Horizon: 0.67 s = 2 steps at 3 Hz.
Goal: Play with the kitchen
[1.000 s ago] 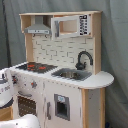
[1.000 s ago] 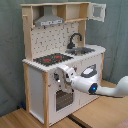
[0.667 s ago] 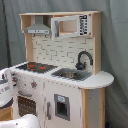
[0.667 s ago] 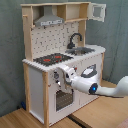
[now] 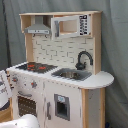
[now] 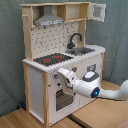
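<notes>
Barely anything done afaict: the kitchen point(image 6: 62, 60) stands on the wood floor w/ oven door shut, and the gripper point(image 6: 64, 76) is up at the front panel's knob row, can't tell if open or closed.

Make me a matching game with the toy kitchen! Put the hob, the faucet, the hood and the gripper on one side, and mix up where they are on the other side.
Things:
1. hob
2. faucet
3. hood
4. gripper

Places:
A. at the kitchen's front, by the oven door
B. up high, under the top shelf
C. behind the sink
D. flat on the counter, beside the sink

Pairs: 1-D, 2-C, 3-B, 4-A
</notes>
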### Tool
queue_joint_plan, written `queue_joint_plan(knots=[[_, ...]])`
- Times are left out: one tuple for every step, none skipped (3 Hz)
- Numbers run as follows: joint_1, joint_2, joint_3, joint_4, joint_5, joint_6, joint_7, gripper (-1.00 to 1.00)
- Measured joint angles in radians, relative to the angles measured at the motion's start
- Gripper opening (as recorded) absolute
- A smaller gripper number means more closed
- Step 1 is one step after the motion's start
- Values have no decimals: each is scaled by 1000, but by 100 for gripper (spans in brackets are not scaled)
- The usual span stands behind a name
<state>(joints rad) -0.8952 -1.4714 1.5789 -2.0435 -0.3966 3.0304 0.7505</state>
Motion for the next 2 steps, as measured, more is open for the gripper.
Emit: queue_joint_plan(knots=[[43,-1,4,-1,-3,-83,-66,100],[91,-1,5,-6,-3,-157,-138,100]])
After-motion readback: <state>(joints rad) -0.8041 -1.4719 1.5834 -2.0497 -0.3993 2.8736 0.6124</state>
